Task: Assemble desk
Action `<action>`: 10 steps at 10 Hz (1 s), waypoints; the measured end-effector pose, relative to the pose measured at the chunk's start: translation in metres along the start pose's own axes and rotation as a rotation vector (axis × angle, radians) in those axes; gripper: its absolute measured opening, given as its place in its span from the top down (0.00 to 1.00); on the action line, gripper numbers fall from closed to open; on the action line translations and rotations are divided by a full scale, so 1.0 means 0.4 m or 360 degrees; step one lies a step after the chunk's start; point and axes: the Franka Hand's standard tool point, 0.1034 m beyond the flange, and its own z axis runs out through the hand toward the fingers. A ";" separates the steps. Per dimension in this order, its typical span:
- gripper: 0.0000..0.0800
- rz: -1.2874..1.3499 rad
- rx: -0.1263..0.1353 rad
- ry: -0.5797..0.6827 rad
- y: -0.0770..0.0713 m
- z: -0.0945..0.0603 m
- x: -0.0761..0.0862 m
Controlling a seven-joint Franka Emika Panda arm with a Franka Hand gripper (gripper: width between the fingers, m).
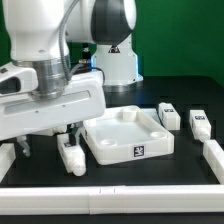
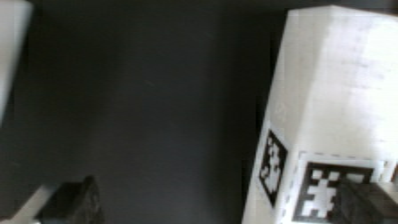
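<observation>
"Below the end effector [image 1: 47,140], is that leg [image 1: 72,155] held?"

"No. The jaws stand wide and empty above it. It lies flat just beside the tabletop panel [image 1: 125,135], toward the exterior view's left."

"Which way does it point?"

"Its long axis runs roughly toward the exterior camera, with a tag [image 2: 329,185] at one end."

"Handling?"

"Probably light, stiff, smooth plastic. Pinch the flat sides mid-length."

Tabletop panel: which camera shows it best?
The exterior view: the tabletop panel shows nearly whole, rim up, a tag on its side. The wrist view shows only a white tagged piece; whether it is the panel is unclear.
</observation>
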 end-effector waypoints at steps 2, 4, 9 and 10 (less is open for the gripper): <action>0.19 -0.0043 -0.0006 0.0002 0.026 -0.001 -0.017; 0.19 -0.0051 -0.0012 0.0007 0.033 -0.012 -0.016; 0.19 -0.0032 0.0017 -0.0007 0.001 -0.016 -0.005; 0.19 -0.0037 0.0033 -0.0020 -0.015 -0.002 -0.009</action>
